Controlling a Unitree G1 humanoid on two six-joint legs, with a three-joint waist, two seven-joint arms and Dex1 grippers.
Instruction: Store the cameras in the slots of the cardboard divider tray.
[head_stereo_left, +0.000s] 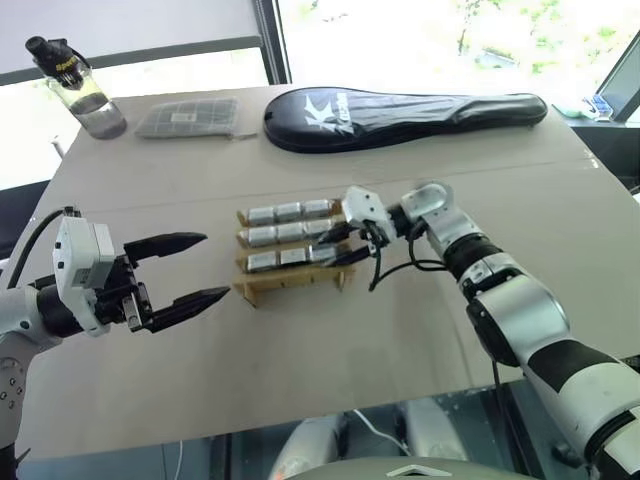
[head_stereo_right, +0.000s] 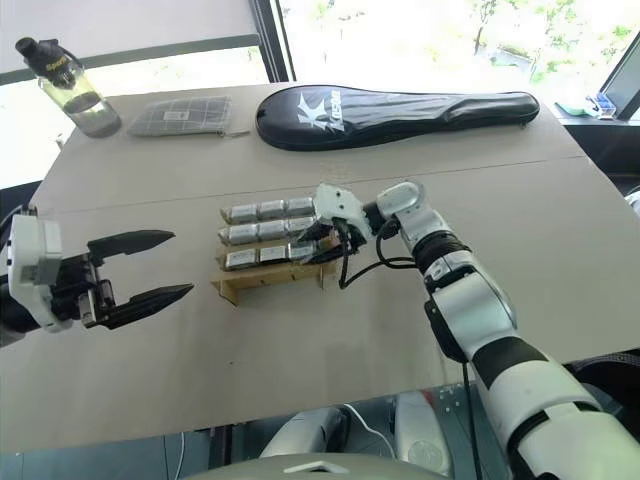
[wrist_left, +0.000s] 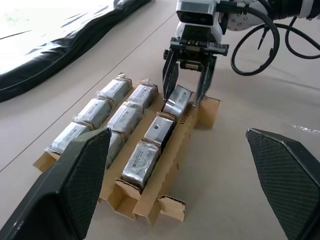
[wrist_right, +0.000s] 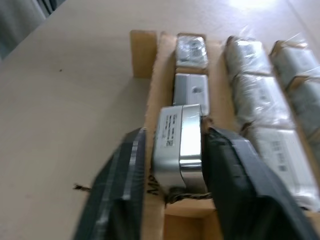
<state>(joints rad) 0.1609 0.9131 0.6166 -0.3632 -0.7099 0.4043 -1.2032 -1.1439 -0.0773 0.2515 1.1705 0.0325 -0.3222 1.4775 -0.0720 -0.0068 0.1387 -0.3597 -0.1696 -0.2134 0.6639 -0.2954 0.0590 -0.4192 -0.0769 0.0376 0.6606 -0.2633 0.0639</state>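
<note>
With our right gripper (wrist_left: 189, 86) loosely straddling the ninth of the cameras (wrist_left: 178, 100), we judge the cardboard divider tray (wrist_left: 202, 112) filled; left gripper (head_stereo_left: 190, 268) gapes empty.

I see the cardboard divider tray (head_stereo_left: 293, 281) at the centre of the surface (head_stereo_left: 330, 340), cameras (head_stereo_left: 290, 233) sitting in its three rows. Behind it, toward the top of the frame, the racket case (head_stereo_left: 400, 117) lies across; the mesh pouch (head_stereo_left: 188, 117) is to its left, and the water bottle (head_stereo_left: 82, 88) at upper left.
</note>
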